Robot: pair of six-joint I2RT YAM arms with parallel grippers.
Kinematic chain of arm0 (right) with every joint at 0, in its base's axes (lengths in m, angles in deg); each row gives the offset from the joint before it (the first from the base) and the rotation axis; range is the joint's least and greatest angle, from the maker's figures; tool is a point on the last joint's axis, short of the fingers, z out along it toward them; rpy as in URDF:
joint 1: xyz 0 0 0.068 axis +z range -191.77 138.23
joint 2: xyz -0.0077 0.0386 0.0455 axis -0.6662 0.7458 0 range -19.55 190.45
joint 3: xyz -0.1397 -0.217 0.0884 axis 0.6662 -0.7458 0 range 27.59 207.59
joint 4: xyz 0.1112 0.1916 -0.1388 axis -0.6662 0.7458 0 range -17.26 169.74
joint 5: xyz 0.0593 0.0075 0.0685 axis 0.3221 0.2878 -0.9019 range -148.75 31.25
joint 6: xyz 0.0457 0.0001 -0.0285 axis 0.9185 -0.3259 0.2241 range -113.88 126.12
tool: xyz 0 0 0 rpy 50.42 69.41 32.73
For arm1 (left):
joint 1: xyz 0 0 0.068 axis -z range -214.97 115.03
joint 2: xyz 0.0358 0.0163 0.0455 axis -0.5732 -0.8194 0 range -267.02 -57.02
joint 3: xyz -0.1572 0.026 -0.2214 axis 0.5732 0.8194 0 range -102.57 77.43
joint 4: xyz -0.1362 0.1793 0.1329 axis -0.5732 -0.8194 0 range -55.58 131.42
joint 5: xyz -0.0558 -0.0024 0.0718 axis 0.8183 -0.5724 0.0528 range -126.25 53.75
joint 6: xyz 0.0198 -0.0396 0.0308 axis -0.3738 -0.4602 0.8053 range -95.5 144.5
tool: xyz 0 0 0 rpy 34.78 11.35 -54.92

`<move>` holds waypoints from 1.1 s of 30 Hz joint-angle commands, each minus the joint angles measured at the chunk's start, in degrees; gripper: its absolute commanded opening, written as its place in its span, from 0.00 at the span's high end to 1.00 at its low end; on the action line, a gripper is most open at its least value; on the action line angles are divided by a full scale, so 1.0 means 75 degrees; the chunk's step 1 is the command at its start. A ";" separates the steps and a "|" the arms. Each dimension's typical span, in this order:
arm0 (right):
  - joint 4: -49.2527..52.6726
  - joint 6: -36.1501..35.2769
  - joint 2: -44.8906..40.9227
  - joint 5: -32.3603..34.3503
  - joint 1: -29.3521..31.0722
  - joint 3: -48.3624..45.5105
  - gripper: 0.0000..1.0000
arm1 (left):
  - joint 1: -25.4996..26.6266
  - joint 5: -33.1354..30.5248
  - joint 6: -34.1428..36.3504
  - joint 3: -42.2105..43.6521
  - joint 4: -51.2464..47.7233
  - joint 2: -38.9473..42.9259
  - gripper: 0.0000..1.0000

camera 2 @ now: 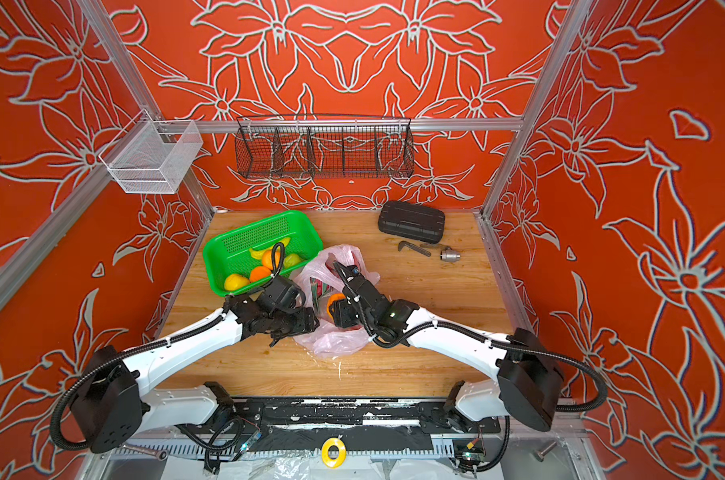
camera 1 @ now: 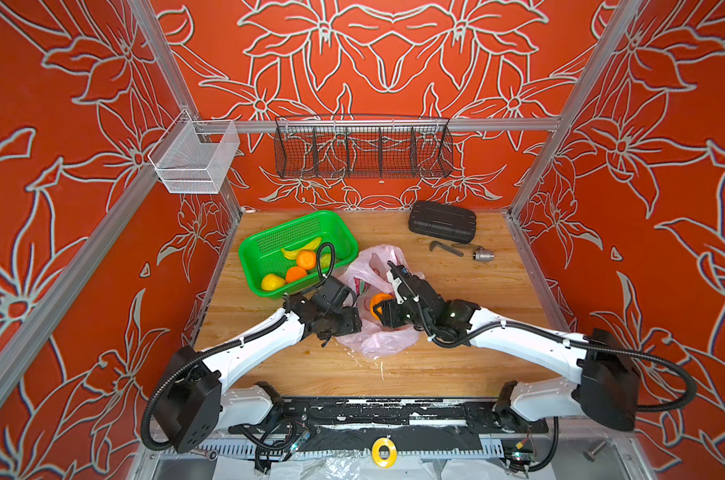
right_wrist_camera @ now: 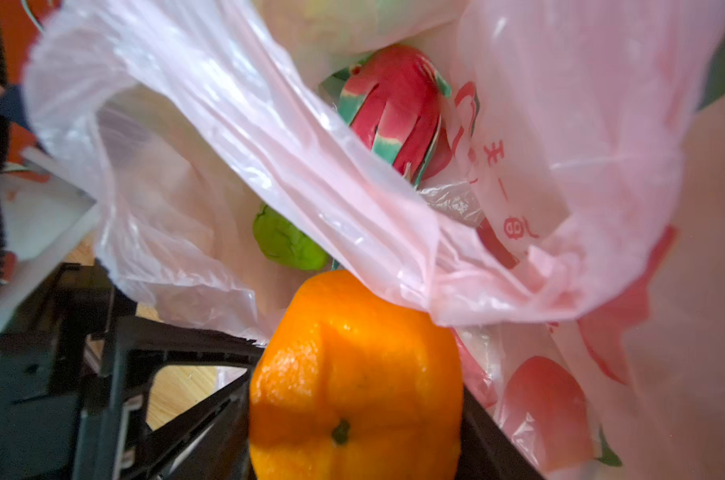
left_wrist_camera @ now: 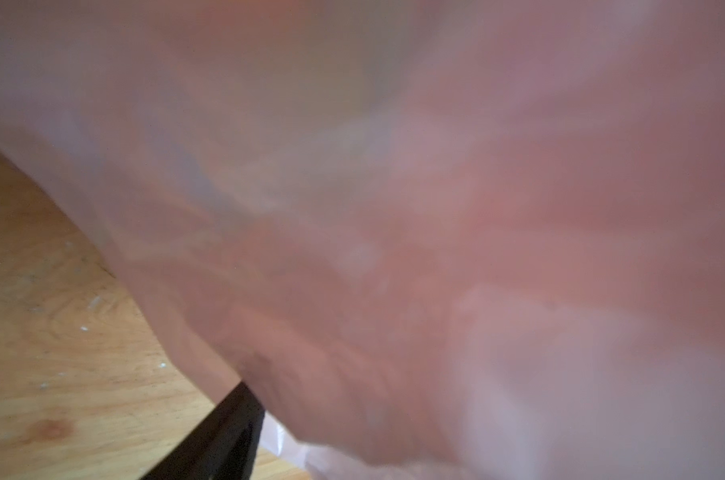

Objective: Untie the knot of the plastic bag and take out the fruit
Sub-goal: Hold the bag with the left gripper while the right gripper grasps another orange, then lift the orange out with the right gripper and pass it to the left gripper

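1. The step in hand is taking fruit out, not untying. No knot shows in any view, and the thin translucent pale pink plastic bag [camera 1: 375, 257] lies on the wooden tabletop [camera 1: 456, 299] with its mouth gaping.
2. The right gripper [right_wrist_camera: 354, 399] reaches into that mouth and is clamped on a round toy orange [right_wrist_camera: 352, 332] — a black finger presses each side of it.
3. The left gripper [camera 1: 346, 326] sits at the bag's near-left edge. Its wrist view is filled with blurred pink film, so I cannot tell whether it is wide, narrow or pinching the plastic.
4. Deeper in the bag lie a pink dragon fruit with green scales [right_wrist_camera: 394, 108] and a small green fruit [right_wrist_camera: 286, 241], partly under a loose band of film.
5. The green perforated plastic basket [camera 1: 298, 232] just beside the bag holds two oranges, a yellow lemon-like fruit and a banana.
6. The next move, as I judge it, is to lift the orange clear of the film band resting on it — without dragging the bag — and carry it to the basket. The bag likely needs holding down.
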 commanded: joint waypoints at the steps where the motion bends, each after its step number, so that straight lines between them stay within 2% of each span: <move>1: 0.0102 -0.0030 -0.0448 -0.0022 0.0033 0.0133 0.40 | 0.0041 -0.0426 0.0153 -0.0224 -0.0253 0.0349 0.11; 4: 0.0055 0.0066 -0.0736 0.0011 0.0027 0.0312 0.40 | 0.0042 -0.0428 0.0467 -0.0374 -0.0156 0.0652 0.08; 11: 0.0115 0.0346 -0.0910 -0.0149 -0.0013 0.1108 0.40 | 0.0042 -0.0193 0.1527 -0.0474 0.0614 0.1444 0.08; 20: 0.0207 0.1216 -0.1016 0.0179 -0.0524 0.2127 0.40 | 0.0044 0.0302 0.3231 -0.0739 0.2464 0.1968 0.08; 22: 0.0109 0.1553 -0.1118 0.0208 -0.0758 0.2221 0.40 | 0.0041 0.0492 0.3604 -0.0731 0.3217 0.1977 0.08; 27: -0.0504 0.2680 -0.1386 -0.0223 -0.1626 0.2037 0.40 | 0.0137 0.0944 0.4597 -0.0837 0.5204 0.1538 0.07; 33: -0.1273 0.3717 -0.1649 -0.0697 -0.2392 0.1751 0.40 | 0.0375 0.0688 0.5721 -0.1698 0.6203 0.0339 0.03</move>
